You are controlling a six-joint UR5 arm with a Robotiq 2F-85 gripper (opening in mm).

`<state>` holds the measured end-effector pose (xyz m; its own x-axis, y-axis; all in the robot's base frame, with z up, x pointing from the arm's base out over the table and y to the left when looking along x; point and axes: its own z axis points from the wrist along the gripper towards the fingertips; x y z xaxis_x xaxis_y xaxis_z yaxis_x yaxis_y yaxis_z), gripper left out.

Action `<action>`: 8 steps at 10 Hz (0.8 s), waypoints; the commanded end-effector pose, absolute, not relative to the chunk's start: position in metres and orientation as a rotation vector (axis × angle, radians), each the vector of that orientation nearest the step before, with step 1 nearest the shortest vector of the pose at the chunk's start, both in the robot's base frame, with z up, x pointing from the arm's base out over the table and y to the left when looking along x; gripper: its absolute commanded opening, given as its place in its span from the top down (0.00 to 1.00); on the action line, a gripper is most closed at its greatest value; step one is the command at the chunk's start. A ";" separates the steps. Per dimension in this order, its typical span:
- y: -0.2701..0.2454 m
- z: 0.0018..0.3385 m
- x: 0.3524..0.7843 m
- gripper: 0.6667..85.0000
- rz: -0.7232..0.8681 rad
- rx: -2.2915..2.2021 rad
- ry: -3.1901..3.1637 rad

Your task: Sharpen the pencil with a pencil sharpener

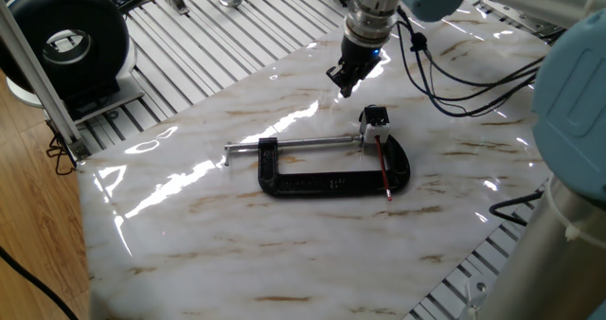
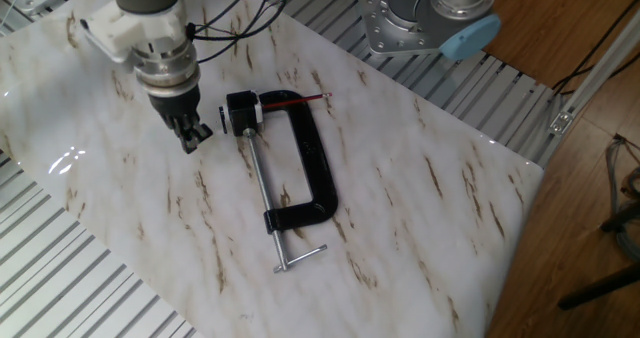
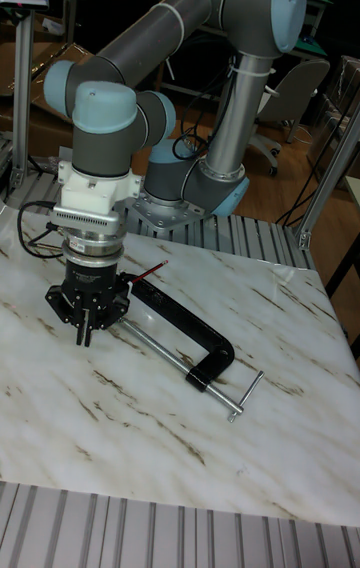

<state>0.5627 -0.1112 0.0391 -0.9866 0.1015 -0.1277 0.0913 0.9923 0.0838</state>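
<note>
The red pencil [image 1: 383,167] lies across the closed end of the black C-clamp [image 1: 327,184], with its far end at the pencil sharpener [image 1: 374,119], a small white and black block. The other fixed view shows the pencil [image 2: 300,98] running right from the sharpener [image 2: 241,112]. My gripper [image 1: 346,81] hangs above the marble a little beyond the sharpener, apart from it, fingers partly open and holding nothing. In the other fixed view the gripper [image 2: 193,138] is left of the sharpener. In the tall view the gripper [image 3: 85,326] hides part of the sharpener; the pencil [image 3: 150,275] end shows.
The C-clamp [image 2: 315,163] has a long silver screw rod [image 2: 265,193] ending in a T-handle. The marble tabletop [image 1: 218,235] sits on a slatted metal base. A black round device [image 1: 66,45] stands off the table at one corner. Cables trail from my wrist.
</note>
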 end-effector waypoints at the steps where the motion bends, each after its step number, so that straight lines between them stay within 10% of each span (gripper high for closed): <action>1: -0.118 0.047 0.546 0.71 0.143 0.161 2.995; 8: -0.129 0.041 0.540 1.00 0.087 0.257 3.050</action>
